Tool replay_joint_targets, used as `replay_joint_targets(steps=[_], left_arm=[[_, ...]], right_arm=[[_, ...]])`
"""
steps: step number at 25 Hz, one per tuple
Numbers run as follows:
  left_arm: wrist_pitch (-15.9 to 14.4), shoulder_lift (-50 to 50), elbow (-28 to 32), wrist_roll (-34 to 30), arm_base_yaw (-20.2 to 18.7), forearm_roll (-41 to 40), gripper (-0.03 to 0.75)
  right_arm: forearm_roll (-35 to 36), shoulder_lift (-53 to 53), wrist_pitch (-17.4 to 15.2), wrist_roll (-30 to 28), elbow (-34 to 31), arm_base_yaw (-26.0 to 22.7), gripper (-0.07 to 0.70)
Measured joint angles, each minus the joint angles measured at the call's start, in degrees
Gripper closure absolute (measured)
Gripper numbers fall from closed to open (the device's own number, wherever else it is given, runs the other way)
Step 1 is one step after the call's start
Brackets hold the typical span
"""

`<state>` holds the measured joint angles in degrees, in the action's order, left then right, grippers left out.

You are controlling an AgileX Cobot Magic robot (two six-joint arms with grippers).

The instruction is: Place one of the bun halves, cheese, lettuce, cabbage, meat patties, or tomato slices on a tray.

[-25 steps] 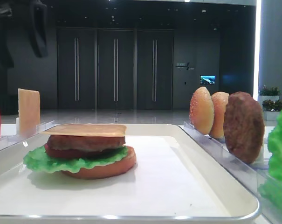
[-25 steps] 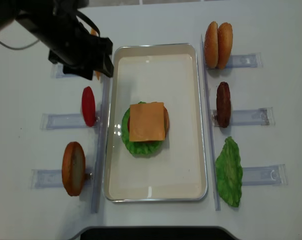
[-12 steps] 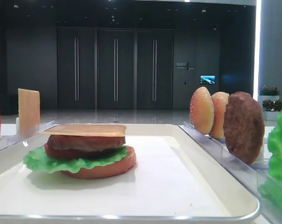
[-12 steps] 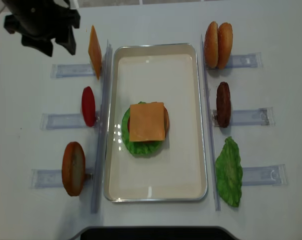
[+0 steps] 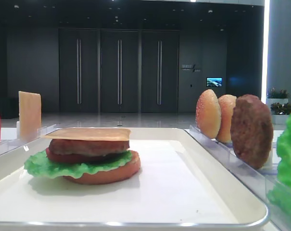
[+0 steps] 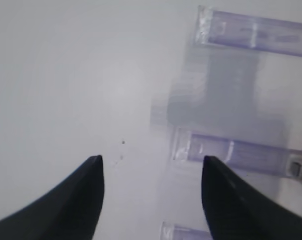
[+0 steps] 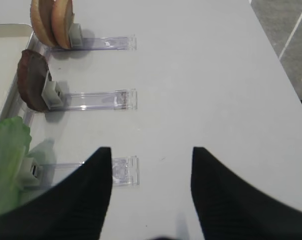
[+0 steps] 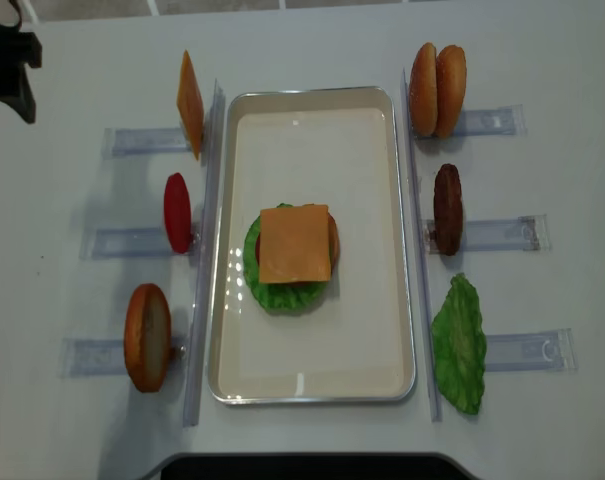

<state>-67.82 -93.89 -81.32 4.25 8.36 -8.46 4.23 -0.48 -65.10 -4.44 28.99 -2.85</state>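
On the cream-white tray [image 8: 312,130] lies a stack with a square cheese [image 8: 295,243] slice on top. Under the cheese [image 5: 87,134] come a meat patty [image 5: 87,147], a tomato slice, lettuce [image 5: 54,166] and a flat bun half [image 5: 109,174]. My left gripper [image 6: 151,157] is open and empty over bare table beside clear racks [image 6: 235,152]. Its dark arm [image 8: 7,60] shows at the overhead view's upper left edge. My right gripper [image 7: 151,149] is open and empty, right of the lettuce rack [image 7: 121,170].
Left of the tray, racks hold a spare cheese slice [image 8: 190,103], a tomato slice [image 8: 178,212] and a bun half [image 8: 148,337]. To the right stand two bun halves [image 8: 437,90], a patty [image 8: 448,208] and a lettuce leaf [image 8: 460,342].
My left arm has drawn back from beside the cheese rack to the far upper left edge of the overhead view. The stack on the tray has not moved.
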Motion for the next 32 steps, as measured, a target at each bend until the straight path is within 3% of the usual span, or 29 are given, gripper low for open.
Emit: replay_joint_targets(steps=[4,9,16,24,32], left_arm=[[-0.5,8.1,10.2,0.0,0.4,-1.3,0.244],[0.3,28.2,27.2,1.4,0.4,-1.3,0.244],[0.2,54.7,44.1,2.0,0.4,-1.8,0.244],[0.6,79.6,52.3,-1.2,0.4,-1.8,0.264],[3.7,87.4,54.1,-5.0,-1.9,6.9,0.354]], right_arm=[[0.0,0.0,0.0,0.0,0.0,0.0,0.283],[0.0,0.0,0.0,0.0,0.0,0.0,0.283],[0.0,0.0,0.0,0.0,0.0,0.0,0.283],[0.0,0.0,0.0,0.0,0.0,0.0,0.283],[0.0,0.0,0.0,0.0,0.0,0.0,0.283]])
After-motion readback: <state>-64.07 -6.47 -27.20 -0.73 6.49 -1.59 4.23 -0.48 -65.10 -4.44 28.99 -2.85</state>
